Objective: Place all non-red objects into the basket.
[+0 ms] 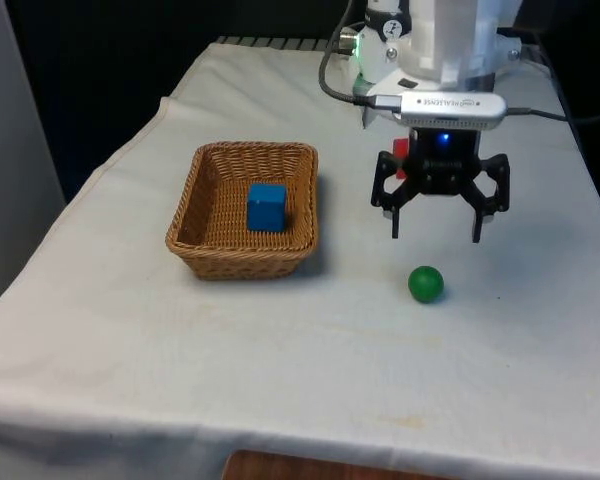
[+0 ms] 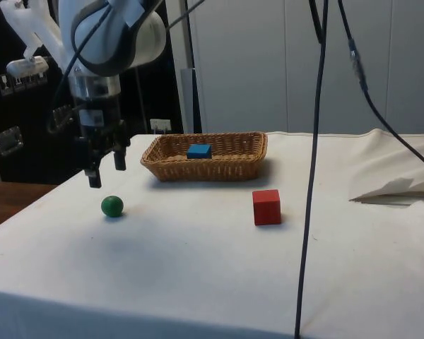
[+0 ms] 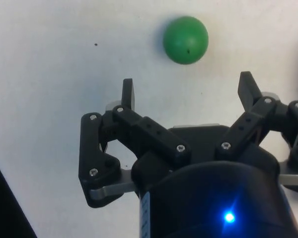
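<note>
A green ball (image 1: 426,284) (image 2: 112,206) (image 3: 186,40) lies on the white cloth towards the table's near side. My gripper (image 1: 437,233) (image 2: 104,171) (image 3: 187,90) hangs open a little above the cloth, just above the ball, with nothing between its fingers. A wicker basket (image 1: 205,235) (image 2: 251,157) stands at the front view's left and holds a blue cube (image 1: 266,207) (image 2: 198,151). A red cube (image 2: 266,207) rests on the cloth farther back; in the front view only a sliver of that red cube (image 1: 400,148) shows behind the gripper.
A folded fold of white cloth (image 2: 396,187) lies at the far right in the side view. Black cables (image 2: 314,141) hang down in front of the side camera.
</note>
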### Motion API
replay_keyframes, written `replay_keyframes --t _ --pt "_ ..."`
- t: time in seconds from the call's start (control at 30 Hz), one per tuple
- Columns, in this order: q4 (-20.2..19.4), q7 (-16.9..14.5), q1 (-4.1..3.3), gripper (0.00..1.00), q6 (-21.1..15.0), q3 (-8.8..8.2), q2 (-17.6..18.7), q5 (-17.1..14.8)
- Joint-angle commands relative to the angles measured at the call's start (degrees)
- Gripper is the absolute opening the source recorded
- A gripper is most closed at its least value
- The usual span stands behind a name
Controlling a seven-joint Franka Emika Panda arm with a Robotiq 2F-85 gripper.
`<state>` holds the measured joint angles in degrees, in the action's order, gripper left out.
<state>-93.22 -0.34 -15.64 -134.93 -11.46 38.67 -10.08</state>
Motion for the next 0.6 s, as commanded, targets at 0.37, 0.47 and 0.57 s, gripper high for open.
replay_keyframes --t 0.37,0.47,0.57 --pt "1.1 -0.1 0.29 1.00 -1.7 1.32 3.1 -1.2" --pt "1.8 -0.1 0.34 1.00 -1.8 1.32 4.0 -1.4" --pt "3.4 -0.1 0.40 1.00 -1.7 1.26 5.6 -1.4"
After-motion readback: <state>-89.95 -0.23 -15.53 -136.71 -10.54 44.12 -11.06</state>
